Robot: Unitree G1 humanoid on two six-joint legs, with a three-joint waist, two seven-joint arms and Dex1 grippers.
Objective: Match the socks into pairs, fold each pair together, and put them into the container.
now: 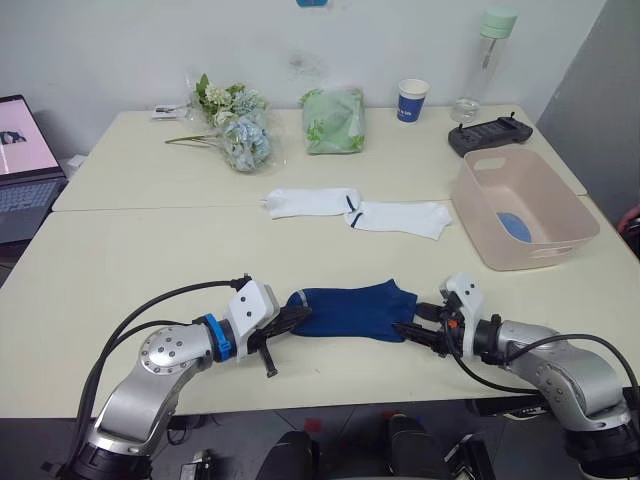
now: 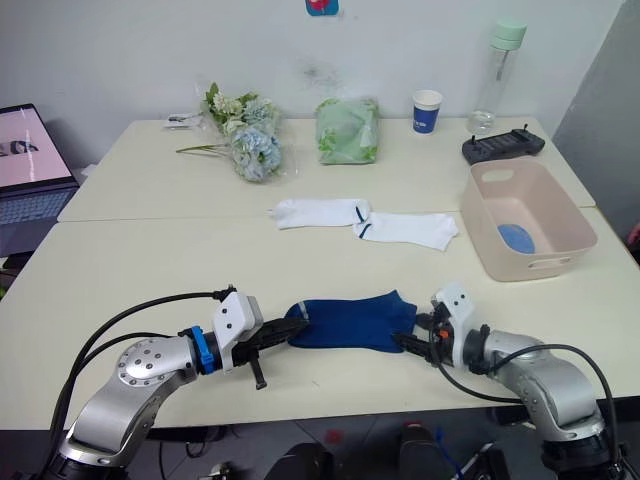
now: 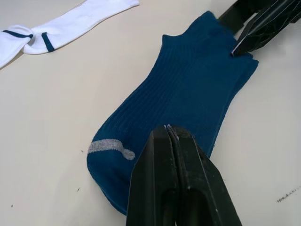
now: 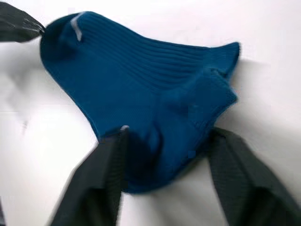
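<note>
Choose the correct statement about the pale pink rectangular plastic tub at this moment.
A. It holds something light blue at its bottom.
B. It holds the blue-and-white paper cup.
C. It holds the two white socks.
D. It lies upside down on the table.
A: the pale pink rectangular plastic tub stands upright and a light blue item lies at its bottom, while the two white socks lie outside it on the table.

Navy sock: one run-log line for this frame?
stage: fold | left gripper: shut on navy sock toe | right gripper: open, straddling cuff | white socks: unpaired | tub: blue item inside
</note>
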